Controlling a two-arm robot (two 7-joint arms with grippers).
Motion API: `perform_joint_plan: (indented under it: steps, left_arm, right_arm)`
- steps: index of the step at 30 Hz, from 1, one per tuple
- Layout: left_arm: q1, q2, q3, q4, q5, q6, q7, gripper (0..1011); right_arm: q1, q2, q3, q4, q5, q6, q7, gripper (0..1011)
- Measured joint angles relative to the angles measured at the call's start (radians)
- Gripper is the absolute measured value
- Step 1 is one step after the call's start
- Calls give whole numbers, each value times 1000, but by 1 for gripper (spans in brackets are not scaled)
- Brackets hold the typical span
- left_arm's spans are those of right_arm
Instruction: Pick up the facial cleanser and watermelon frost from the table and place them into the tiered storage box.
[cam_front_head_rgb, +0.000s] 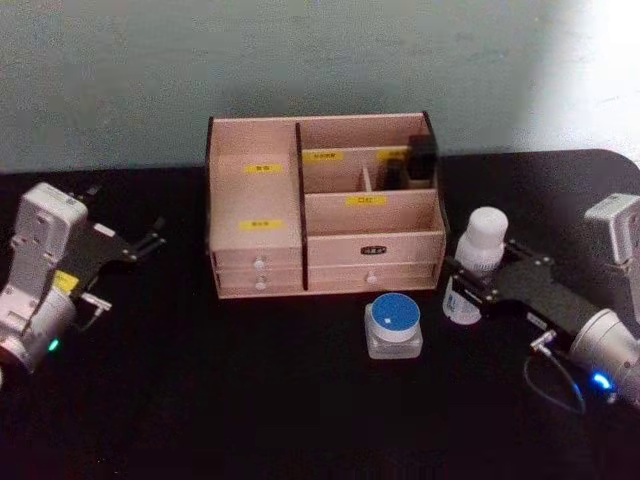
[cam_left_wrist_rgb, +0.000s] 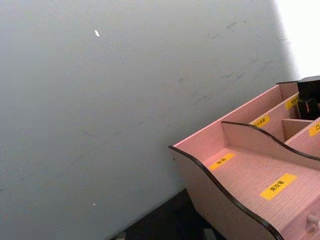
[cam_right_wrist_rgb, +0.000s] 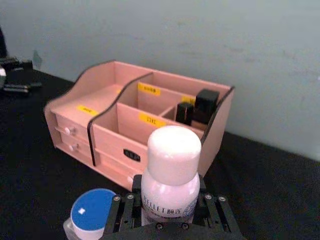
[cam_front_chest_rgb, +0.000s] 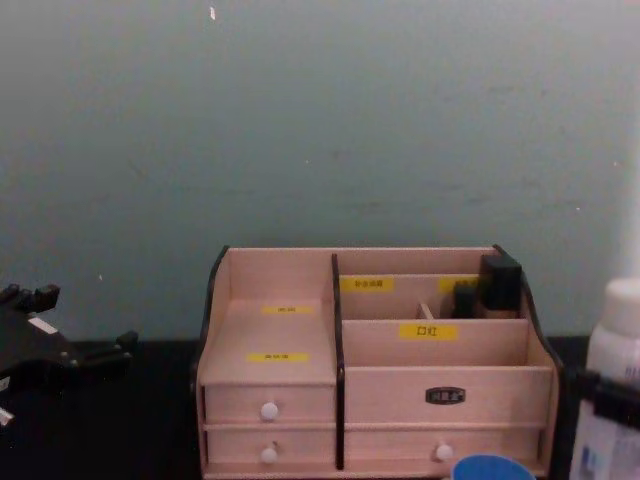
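Nearest us on the black desk (cam_front_head_rgb: 300, 400), the blue-lidded jar (cam_front_head_rgb: 394, 325) stands free at 6 o'clock from the tiered storage box (cam_front_head_rgb: 375, 250), just ahead of its right drawers. In the chest view the bottom edge cuts off the jar (cam_front_chest_rgb: 490, 468), leaving just its lid.

At 3 o'clock from the jar, our right hand (cam_front_head_rgb: 470, 285) is clamped around the facial cleanser (cam_front_head_rgb: 482, 240), an upright white bottle with a white cap. The dark fingers (cam_right_wrist_rgb: 210, 212) cross its middle, and we cannot tell whether its base meets the desk. The chest view crops the bottle (cam_front_chest_rgb: 615, 330) at the right edge.

Our left hand (cam_front_head_rgb: 125, 268) hangs at 8 o'clock from the box, fingers spread and holding nothing.

Dark blocks (cam_front_head_rgb: 415, 160) stand in the box's rear right compartment, and we cannot make out what they are. Its yellow labels (cam_front_head_rgb: 262, 168) are too small to read.
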Motion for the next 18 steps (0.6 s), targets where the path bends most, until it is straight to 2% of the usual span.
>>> perform_joint_plan:
  steps: [9,18]
  left_arm:
    - [0,0,0,0,0,0,0,1001]
    - [0,0,0,0,0,0,0,1001]
  right_arm:
    - [30,11,7,-35,10,13,2,601]
    - [122,-7,-21,-24,16,14,14,601]
